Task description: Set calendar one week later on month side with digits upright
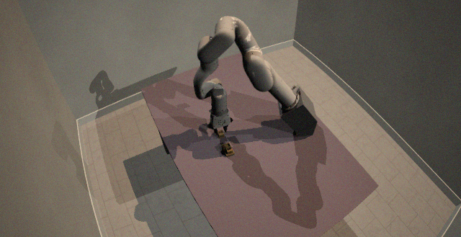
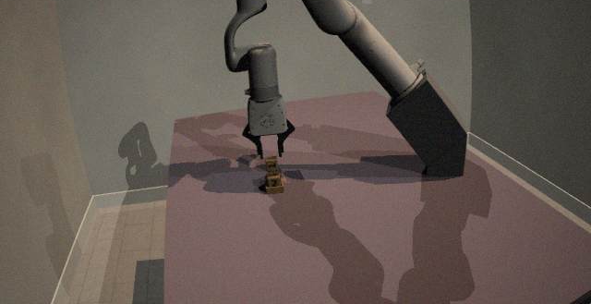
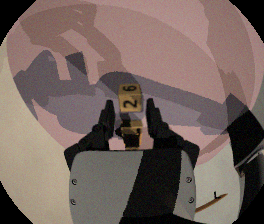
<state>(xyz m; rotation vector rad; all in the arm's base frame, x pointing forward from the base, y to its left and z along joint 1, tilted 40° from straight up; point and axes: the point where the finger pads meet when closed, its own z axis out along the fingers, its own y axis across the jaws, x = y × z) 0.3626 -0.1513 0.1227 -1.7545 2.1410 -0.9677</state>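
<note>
My gripper (image 1: 219,129) (image 2: 271,155) (image 3: 130,106) is open and points down, half spread and holding nothing. A wooden cube (image 1: 220,134) (image 2: 271,164) (image 3: 130,91) is outside the tray, on the table behind it, just below and between the fingertips. In the wrist view it shows a 6 and a 2, both turned sideways. The small wooden tray (image 1: 230,154) (image 2: 274,190) stands in front of it. A second cube (image 2: 273,181) is in the tray, with an upright 2 on its front in the exterior view. Its exact seating cannot be told.
The pinkish table top (image 1: 252,194) (image 2: 231,249) carries dark arm shadows, which cover the cubes' area. The arm's black base (image 1: 299,118) (image 2: 434,133) stands to the right. The table's left edge lies left of the tray.
</note>
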